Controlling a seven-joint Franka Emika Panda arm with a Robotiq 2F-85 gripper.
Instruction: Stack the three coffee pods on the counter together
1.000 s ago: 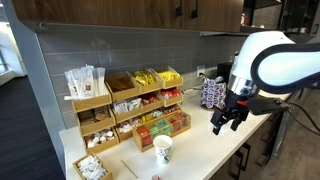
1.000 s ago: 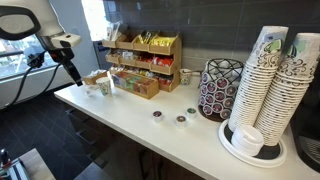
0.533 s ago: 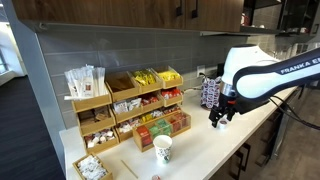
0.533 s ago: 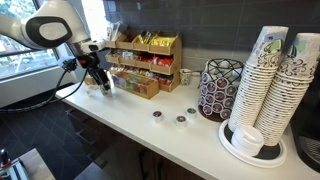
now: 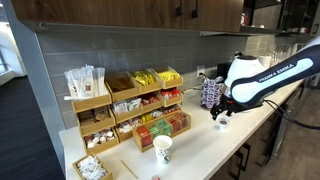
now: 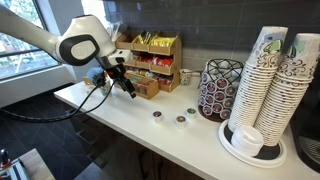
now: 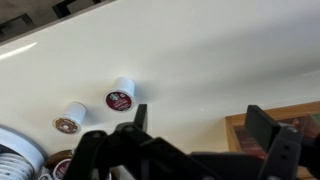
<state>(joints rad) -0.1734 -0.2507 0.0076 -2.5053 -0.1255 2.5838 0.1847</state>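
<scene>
The long white counter [image 6: 120, 116] runs across both exterior views, with the white robot arm [image 6: 80, 45] reaching over it in front of the wooden snack shelves [image 6: 145, 60]. A tall stack of paper cups [image 6: 270, 80] stands at the far end, a wire pod rack [image 6: 218, 88] just beside it. The gripper [image 6: 127, 87] hangs above the counter, its fingers [image 7: 265, 125] spread wide with nothing between them. The three coffee pods [image 6: 181, 119] sit close together on the counter near the rack, well apart from the gripper.
</scene>
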